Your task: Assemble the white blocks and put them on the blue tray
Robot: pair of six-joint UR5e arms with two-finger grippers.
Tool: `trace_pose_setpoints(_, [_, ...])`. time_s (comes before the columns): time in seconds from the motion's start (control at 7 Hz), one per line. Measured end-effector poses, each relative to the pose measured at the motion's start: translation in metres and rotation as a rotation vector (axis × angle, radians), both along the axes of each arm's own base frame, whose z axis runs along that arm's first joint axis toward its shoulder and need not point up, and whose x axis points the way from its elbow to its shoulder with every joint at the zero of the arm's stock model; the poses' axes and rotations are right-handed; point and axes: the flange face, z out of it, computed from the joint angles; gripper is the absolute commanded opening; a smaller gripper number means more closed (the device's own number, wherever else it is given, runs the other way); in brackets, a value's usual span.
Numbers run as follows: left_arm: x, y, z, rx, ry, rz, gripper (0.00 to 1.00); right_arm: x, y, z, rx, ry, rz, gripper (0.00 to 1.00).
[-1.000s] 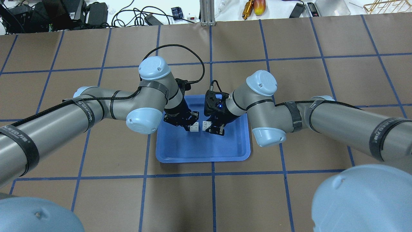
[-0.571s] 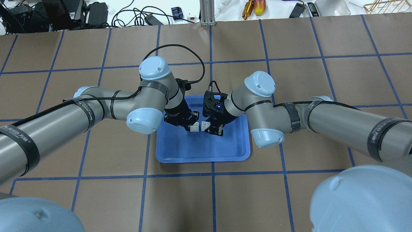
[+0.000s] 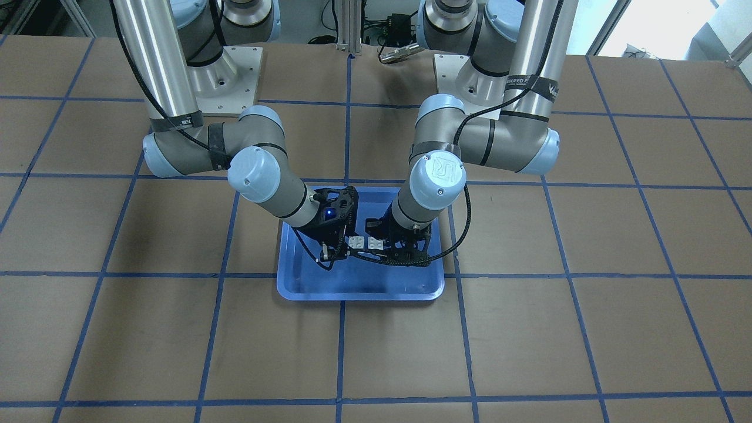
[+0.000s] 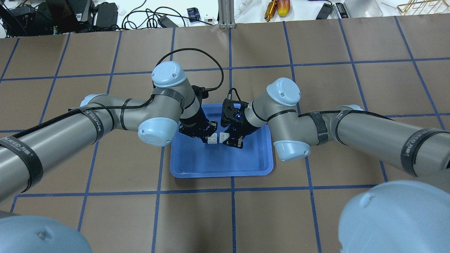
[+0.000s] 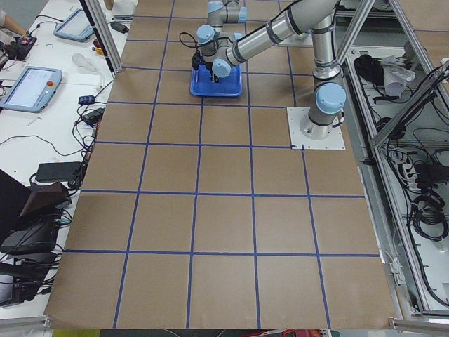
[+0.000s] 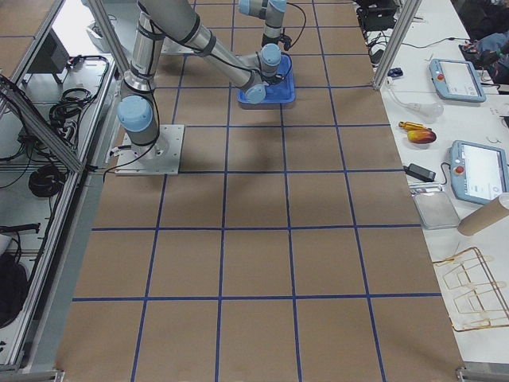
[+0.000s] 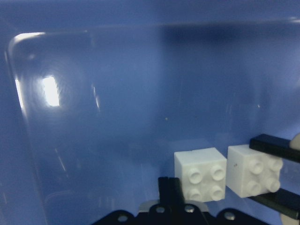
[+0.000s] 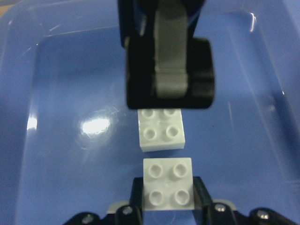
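Observation:
The blue tray (image 4: 218, 162) lies at the middle of the table and also shows in the front view (image 3: 364, 289). My left gripper (image 4: 210, 138) is shut beside one white block (image 4: 212, 140) just above the tray. My right gripper (image 4: 227, 140) is shut on the other white block (image 4: 223, 137). The two blocks are side by side with a narrow gap between them, not joined. In the left wrist view the left block (image 7: 200, 174) is next to the right one (image 7: 253, 169). In the right wrist view my block (image 8: 168, 183) faces the left one (image 8: 161, 129).
The table is brown paper with a blue tape grid. Cables, power bricks and tools (image 4: 277, 7) lie along the far edge. The arm base plates (image 3: 235, 76) stand on the robot's side. Tablets and a metal tin sit on the side benches (image 6: 477, 171).
My right arm has shifted slightly left, bringing its block closer to the left one. The left arm has held still.

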Motion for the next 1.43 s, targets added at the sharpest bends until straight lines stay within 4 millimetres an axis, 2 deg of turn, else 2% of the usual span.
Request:
trace_pose_setpoints(0.86, [0.0000, 0.0001, -0.0001, 0.001, 0.000, 0.000, 0.00, 0.0011, -0.0018, 0.0006, -0.017, -0.008, -0.006, 0.00])
trace_pose_setpoints(1.14, [0.0000, 0.0001, -0.0001, 0.001, 0.000, 0.000, 0.00, 0.0017, -0.0020, -0.0051, -0.004, -0.007, -0.013, 0.13])
trace_pose_setpoints(1.43, [0.0000, 0.0001, -0.0001, 0.001, 0.000, 0.000, 0.00, 0.0029, -0.0011, -0.0071, 0.017, -0.005, -0.040, 0.51])
